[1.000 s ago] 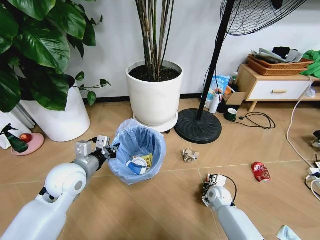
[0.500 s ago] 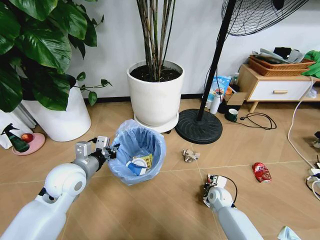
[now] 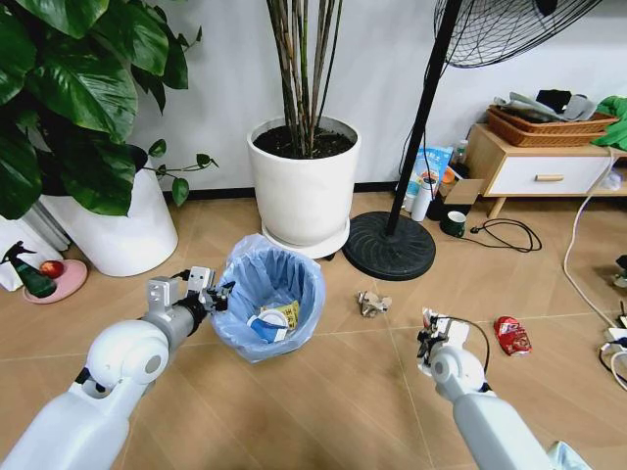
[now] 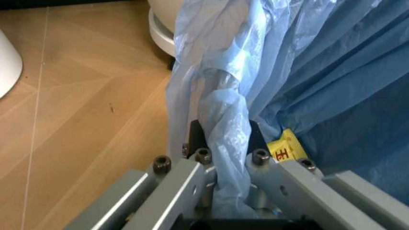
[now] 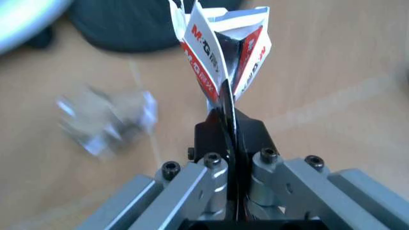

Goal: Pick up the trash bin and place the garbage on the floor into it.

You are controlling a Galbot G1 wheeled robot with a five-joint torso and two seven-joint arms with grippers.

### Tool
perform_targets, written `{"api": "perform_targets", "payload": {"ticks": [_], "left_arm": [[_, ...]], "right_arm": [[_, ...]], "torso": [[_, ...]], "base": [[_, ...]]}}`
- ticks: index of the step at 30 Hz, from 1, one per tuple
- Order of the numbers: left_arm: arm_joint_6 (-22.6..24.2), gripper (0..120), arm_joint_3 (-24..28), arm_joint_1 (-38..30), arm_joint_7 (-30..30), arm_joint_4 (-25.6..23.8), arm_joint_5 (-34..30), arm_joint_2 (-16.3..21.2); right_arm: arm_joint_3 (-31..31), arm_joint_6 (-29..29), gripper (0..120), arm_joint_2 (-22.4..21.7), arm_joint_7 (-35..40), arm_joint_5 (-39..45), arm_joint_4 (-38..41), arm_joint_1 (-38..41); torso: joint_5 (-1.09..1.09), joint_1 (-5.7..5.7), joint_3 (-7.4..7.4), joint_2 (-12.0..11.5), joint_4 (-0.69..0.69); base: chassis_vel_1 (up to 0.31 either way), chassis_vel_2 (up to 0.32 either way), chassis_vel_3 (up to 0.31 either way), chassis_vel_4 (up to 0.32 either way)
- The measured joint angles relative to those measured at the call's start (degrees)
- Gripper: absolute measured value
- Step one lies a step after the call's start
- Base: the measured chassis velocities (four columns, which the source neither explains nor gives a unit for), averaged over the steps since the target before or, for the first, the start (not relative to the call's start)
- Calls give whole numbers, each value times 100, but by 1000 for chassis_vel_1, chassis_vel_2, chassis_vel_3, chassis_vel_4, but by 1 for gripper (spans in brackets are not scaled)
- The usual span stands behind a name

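Observation:
The trash bin (image 3: 270, 292), lined with a crinkly light-blue bag, stands on the floor (image 3: 323, 401) left of centre. My left gripper (image 3: 217, 294) is shut on its near rim; the left wrist view has the bag (image 4: 223, 96) pinched in the left gripper (image 4: 221, 140). Inside lie a yellow wrapper (image 3: 284, 315) and a blue-white cup (image 3: 265, 326). My right gripper (image 3: 429, 335) hovers low over the floor, shut on a white, red and black wrapper (image 5: 225, 43). A crumpled silver wad (image 3: 371, 304) lies between bin and right gripper. A crushed red can (image 3: 510, 335) lies to the right.
A big white plant pot (image 3: 304, 186) and the black fan base (image 3: 388, 247) stand behind the bin, another white pot (image 3: 118, 225) at the left. A black-green mug (image 3: 453, 224), cables (image 3: 578, 255) and a low wood cabinet (image 3: 539, 166) are at the right. A pale blue packet (image 3: 566, 456) lies bottom right.
My right gripper has moved to the right and a little farther out, now holding the wrapper. The left arm and the bin have stayed put.

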Motion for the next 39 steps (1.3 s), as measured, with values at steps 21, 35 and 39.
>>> {"api": "perform_targets", "payload": {"ticks": [21,35,39], "left_arm": [[0,0,157,-148,16,117,-105,134],[0,0,534,-575,-24,317,-406,600],[0,0,595,-644,-50,347,-450,625]], "right_arm": [[-1323,1413,0,-1866,-2882,1239,2822,1224],[-3711,1853,0,-1247,-2867,1029,2492,2888],[-3969,1934,0,-1170,-2863,884,2389,2952]], "torso": [[0,-1,-1,2,0],[-1,-1,-1,2,1],[0,-1,0,2,1]], "base": [[0,0,0,0],[0,0,0,0],[0,0,0,0]]}}
